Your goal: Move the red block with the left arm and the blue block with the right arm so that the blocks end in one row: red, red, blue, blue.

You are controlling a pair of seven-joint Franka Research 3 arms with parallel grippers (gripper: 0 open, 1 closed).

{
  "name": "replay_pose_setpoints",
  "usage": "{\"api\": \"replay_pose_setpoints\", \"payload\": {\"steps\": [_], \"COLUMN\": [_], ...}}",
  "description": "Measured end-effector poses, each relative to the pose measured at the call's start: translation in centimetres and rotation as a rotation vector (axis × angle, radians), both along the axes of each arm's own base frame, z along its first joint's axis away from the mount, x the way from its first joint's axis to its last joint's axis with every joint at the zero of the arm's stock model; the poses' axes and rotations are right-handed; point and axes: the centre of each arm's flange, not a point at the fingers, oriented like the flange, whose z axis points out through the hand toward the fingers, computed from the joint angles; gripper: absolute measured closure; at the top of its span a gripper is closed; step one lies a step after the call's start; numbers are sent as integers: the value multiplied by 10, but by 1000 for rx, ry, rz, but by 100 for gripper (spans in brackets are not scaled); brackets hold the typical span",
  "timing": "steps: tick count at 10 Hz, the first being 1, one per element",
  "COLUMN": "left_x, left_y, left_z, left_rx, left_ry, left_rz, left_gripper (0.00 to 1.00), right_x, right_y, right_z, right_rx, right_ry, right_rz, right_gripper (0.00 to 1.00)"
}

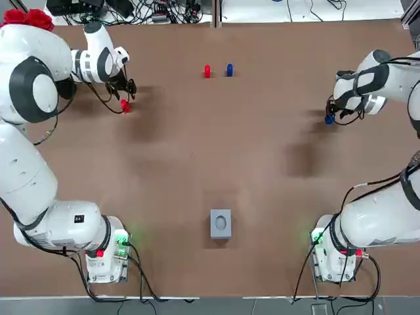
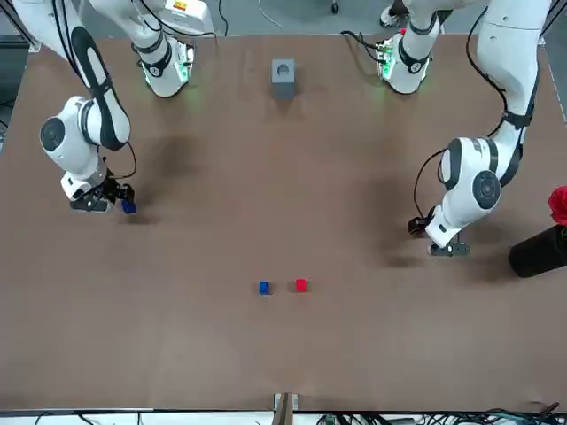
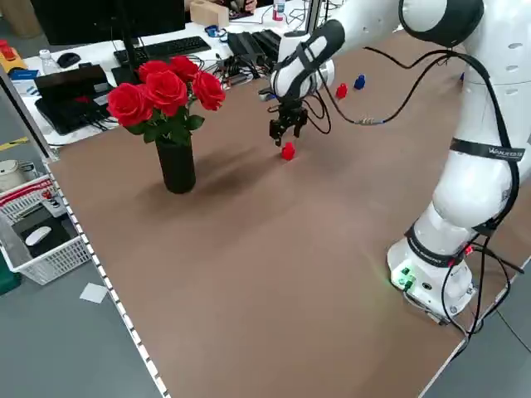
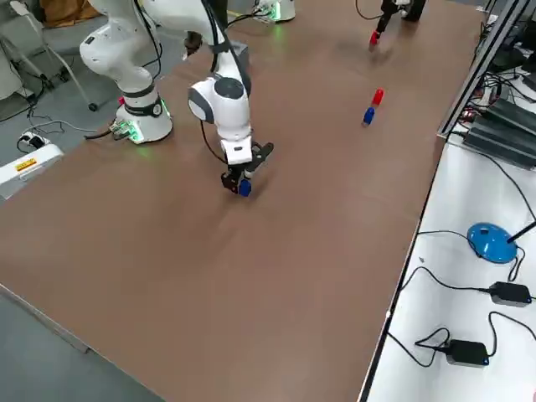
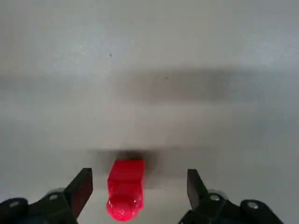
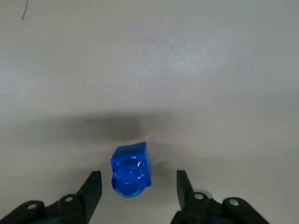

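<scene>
Wrist views show left pincer (image 5: 138,173) apart astride red block (image 5: 125,186), right pincer (image 6: 138,174) apart astride blue block (image 6: 131,170); centre each before clamping squarely.

A wide brown matte table (image 1: 197,197) stands on a grey floor (image 3: 50,348). A white desk (image 4: 502,377) runs along its far edge, carrying a black keyboard (image 3: 170,46), a black computer mouse (image 4: 491,241) and tangled black cables (image 1: 164,10). A black vase of red roses (image 3: 176,162) stands near one table corner, with a white wire basket (image 3: 65,253) just off that side.
</scene>
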Motion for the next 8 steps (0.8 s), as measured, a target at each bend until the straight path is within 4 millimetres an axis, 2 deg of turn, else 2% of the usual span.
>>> {"api": "replay_pose_setpoints", "payload": {"steps": [3,6,8], "left_x": [-9,-12,-14], "left_y": [6,9,9], "left_z": [-1,2,2], "left_rx": [2,3,3], "left_ry": [7,6,10], "left_rz": [10,15,15], "left_gripper": [19,23,35], "right_x": [1,2,3], "right_y": [2,4,4], "right_z": [0,1,1], "right_rx": [7,8,8], "right_ry": [-3,-6,-8], "right_rz": [-10,-8,-7], "right_gripper": [34,47,50]}}
